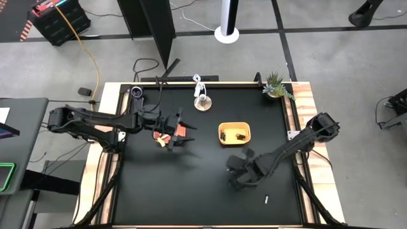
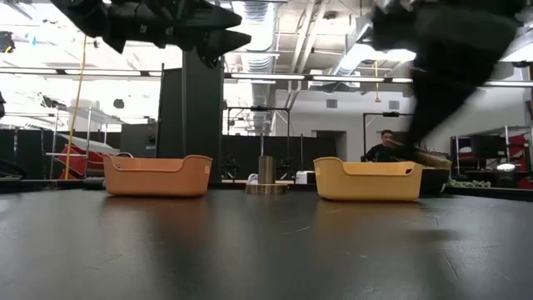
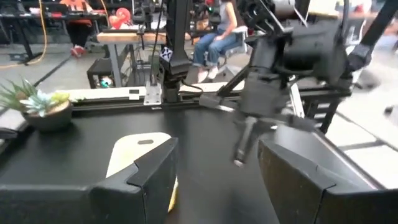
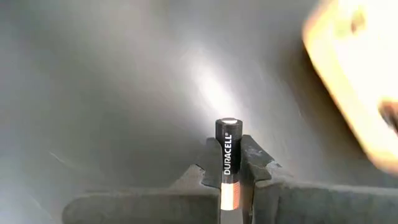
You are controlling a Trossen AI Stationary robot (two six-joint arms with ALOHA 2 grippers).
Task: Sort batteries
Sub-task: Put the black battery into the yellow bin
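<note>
The right gripper (image 4: 231,177) is clamped narrow on a dark battery (image 4: 228,158) whose side reads DURACELL in white letters, its bright end cap pointing away from the fingers; in the high view this gripper (image 1: 238,175) hangs over the black table (image 1: 191,191) just in front of the yellow tray (image 1: 234,133). That tray holds a couple of dark cells (image 1: 241,135), and one pale cell (image 1: 266,199) lies alone on the table near the front edge. The left gripper (image 1: 180,131) is spread wide with nothing between its fingers (image 3: 155,174), over the orange tray (image 1: 181,129)
</note>
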